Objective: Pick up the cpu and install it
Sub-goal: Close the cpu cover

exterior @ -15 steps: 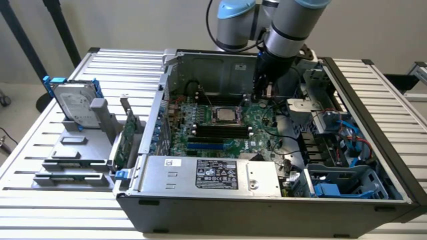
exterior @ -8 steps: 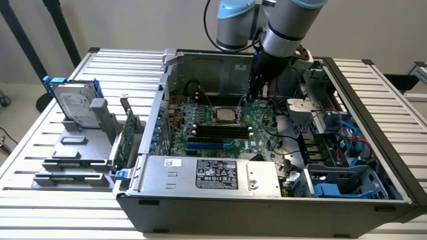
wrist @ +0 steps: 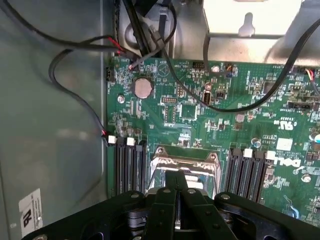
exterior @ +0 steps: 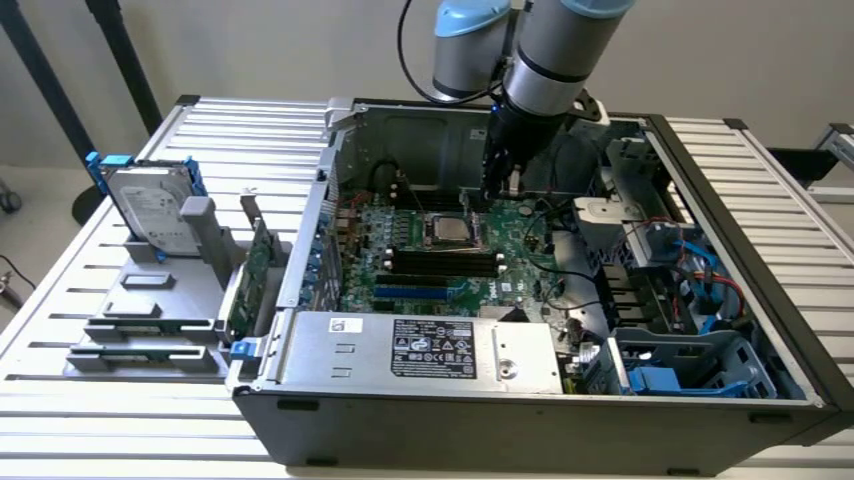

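My gripper (wrist: 176,181) hangs with fingers pressed together, nothing pinched that I can see. Just beyond them the cpu (exterior: 447,232) lies flat in its socket frame (wrist: 185,157) on the motherboard (wrist: 200,110). Light, stiff, slick-topped, I reckon, with delicate contacts: opposite edges only, gently.

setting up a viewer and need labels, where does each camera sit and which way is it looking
Exterior view: off the arm, raised above the table, looking down at an angle into the open computer case; shows the arm and its hand low over the motherboard.
Wrist view: on the wrist, looking along the shut hand down at the motherboard.
Shared: the hand, the green motherboard and the silver cpu socket.
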Motion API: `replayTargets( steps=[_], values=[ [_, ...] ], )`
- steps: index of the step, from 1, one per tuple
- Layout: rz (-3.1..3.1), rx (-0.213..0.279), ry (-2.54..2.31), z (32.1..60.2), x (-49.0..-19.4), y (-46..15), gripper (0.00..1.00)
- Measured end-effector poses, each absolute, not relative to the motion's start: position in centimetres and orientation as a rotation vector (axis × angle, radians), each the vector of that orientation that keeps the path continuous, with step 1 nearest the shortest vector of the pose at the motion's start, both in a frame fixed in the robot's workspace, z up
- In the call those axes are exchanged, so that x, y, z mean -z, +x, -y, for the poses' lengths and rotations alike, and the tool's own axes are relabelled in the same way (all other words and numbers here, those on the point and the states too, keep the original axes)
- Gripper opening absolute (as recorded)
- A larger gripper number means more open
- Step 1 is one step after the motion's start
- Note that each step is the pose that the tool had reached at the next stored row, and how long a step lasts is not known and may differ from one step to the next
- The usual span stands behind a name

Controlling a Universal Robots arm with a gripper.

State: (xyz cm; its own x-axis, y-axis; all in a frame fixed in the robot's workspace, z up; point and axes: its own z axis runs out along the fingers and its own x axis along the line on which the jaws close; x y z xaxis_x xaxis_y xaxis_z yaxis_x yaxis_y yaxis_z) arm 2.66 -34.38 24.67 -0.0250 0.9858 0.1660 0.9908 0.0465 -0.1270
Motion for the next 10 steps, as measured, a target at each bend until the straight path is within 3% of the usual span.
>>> replayTargets(
  steps=[10],
  values=[
    [2.122,0.029,-2.020,34.4,-24.2,-0.1,0.11]
  ],
)
